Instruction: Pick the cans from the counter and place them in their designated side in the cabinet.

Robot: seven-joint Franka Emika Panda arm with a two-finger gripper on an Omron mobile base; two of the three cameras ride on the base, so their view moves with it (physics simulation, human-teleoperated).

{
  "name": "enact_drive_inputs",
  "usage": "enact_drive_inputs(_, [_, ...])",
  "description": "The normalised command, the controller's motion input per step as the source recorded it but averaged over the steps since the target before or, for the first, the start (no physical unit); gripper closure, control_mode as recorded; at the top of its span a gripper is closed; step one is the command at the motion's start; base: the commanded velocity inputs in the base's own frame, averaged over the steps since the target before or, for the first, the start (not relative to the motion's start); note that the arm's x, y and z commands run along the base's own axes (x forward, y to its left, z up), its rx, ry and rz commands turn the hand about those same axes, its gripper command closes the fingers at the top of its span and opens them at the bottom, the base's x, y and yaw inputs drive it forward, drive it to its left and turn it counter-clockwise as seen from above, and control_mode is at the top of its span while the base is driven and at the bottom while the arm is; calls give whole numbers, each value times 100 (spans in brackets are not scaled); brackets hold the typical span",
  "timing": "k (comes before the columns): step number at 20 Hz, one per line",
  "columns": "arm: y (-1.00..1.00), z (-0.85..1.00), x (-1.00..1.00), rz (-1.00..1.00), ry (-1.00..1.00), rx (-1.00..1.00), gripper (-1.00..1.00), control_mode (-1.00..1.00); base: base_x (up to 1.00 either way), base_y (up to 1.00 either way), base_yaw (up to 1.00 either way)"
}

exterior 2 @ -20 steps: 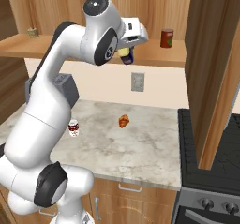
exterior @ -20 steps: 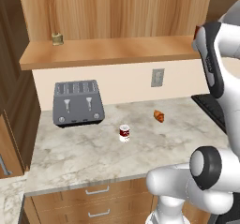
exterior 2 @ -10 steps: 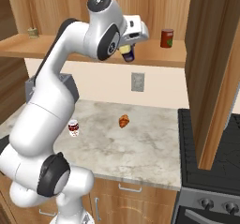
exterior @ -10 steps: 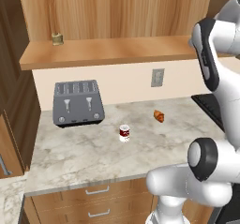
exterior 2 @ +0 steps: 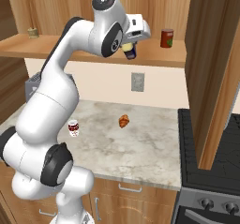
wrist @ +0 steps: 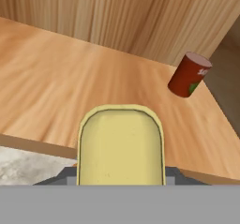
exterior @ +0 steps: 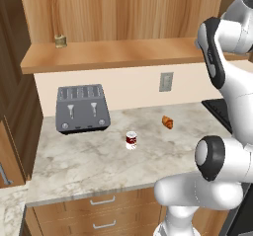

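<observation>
Gripping blue can (exterior 2: pixel 131 51), fingers (exterior 2: pixel 126 46) closed, yellow top toward camera.

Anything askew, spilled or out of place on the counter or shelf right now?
Nothing spilled or damaged. One oddity: a croissant lies bare on the counter, right of the upright red-and-white can. The toaster sits square against the wall. On the cabinet shelf the dark red can and the olive-tan can stand upright.
</observation>
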Motion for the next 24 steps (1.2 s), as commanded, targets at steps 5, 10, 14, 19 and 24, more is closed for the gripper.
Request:
enact_drive_inputs(5, [-10, 0, 23, 0, 0, 0, 100, -100, 0, 0, 0])
enact_drive_inputs(10, [-14, 0, 23, 0, 2, 0, 100, -100, 0, 0, 0])
enact_drive_inputs(14, [-10, 0, 27, 0, 2, 0, 100, -100, 0, 0, 0])
enact_drive_inputs(19, [-11, 0, 27, 0, 1, 0, 100, -100, 0, 0, 0])
enact_drive_inputs(24, [-11, 0, 27, 0, 2, 0, 100, -100, 0, 0, 0])
